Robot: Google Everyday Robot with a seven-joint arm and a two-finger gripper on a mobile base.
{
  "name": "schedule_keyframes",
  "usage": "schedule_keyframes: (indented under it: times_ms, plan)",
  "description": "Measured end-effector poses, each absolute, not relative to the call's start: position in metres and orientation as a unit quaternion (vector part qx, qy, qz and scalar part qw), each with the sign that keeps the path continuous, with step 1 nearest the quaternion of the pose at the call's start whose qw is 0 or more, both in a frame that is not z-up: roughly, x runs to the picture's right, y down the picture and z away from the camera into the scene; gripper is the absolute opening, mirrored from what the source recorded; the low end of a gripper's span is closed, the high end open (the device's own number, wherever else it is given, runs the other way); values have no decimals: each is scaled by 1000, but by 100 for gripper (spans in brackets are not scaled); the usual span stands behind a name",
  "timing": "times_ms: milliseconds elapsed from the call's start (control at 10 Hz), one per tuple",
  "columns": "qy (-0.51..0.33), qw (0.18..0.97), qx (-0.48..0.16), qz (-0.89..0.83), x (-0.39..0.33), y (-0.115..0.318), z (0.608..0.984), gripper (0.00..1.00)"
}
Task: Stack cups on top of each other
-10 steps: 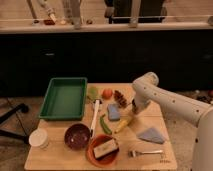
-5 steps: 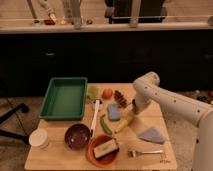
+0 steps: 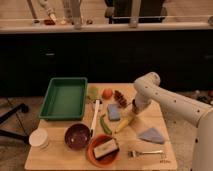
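Note:
A squat cream-white cup (image 3: 39,138) stands at the table's front left corner. A small dark brown pine cone sits near the table's back middle, right of a red tomato (image 3: 107,93). My gripper (image 3: 133,108) hangs low over the table just right of the pine cone, by the upper end of a banana (image 3: 124,123). The white arm (image 3: 170,102) reaches in from the right.
A green tray (image 3: 64,98) sits at the back left. A dark purple bowl (image 3: 77,136) and an orange bowl (image 3: 102,150) holding a block stand at the front. A blue sponge (image 3: 114,112), a green pepper (image 3: 105,124), a white utensil (image 3: 94,117), a fork (image 3: 145,153) and a blue cloth (image 3: 151,134) lie around.

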State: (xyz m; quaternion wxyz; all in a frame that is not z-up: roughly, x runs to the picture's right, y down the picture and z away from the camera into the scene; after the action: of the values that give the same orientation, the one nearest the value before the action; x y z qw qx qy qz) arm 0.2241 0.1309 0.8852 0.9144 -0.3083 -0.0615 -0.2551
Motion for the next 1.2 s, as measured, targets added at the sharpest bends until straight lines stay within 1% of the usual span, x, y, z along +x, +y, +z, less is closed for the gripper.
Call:
schedule_keyframes:
  times_ms: [1200]
  plan:
    - [-65, 913, -311, -255, 226, 133, 884, 0]
